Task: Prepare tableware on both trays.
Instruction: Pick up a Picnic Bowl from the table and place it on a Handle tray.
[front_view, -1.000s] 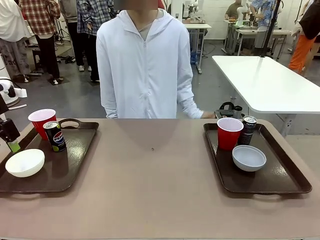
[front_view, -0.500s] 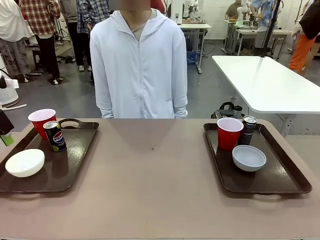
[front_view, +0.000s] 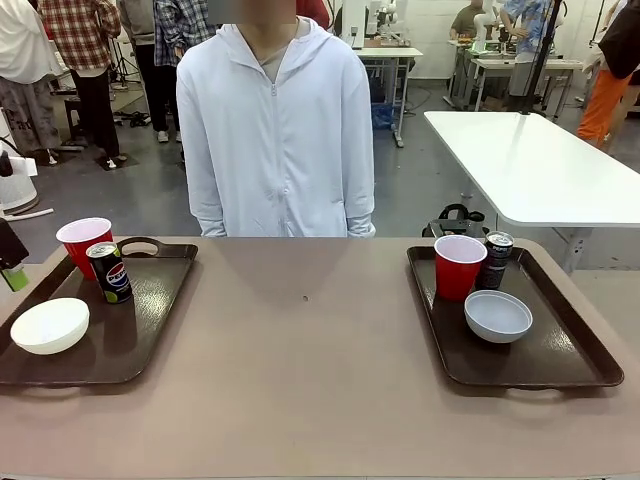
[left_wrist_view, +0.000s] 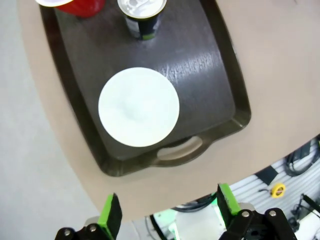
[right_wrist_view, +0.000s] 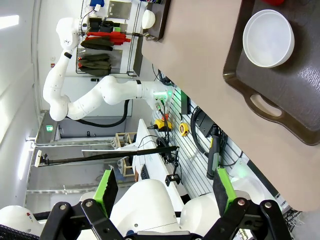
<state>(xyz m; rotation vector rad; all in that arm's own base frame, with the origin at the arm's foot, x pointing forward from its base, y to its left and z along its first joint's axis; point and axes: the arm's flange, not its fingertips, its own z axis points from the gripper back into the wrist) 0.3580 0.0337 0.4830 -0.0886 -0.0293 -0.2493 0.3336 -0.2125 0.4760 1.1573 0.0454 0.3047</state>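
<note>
The desk (front_view: 310, 380) stretched wide between me and the person (front_view: 275, 130) in a white hooded jacket, who stood at its far edge with both arms hanging down. On the left lay one brown tray (front_view: 150, 310), carrying a red cup (front_view: 84, 243) at its far corner, a dark can (front_view: 110, 272) just beside it, and a white bowl (front_view: 49, 325) nearer the near end. The right tray (front_view: 570, 350) held the same set: a red cup (front_view: 459, 266) touching or nearly touching a can (front_view: 495, 259) on its right, with a bowl (front_view: 497, 315) nearer.

From the left wrist, the left end effector (left_wrist_view: 167, 212) hung high beyond the tray's near handle, looking straight down, its green-padded fingers (left_wrist_view: 109, 216) spread wide apart and empty. That view showed the can's silver top, which the front view gave only side-on.

The right end effector (right_wrist_view: 165, 192) was likewise released, fingers (right_wrist_view: 106, 189) wide, off past the near edge of the desk; its view caught the right tray's handle cut-out and bowl, plus the left arm (right_wrist_view: 95, 92) farther off.
</note>
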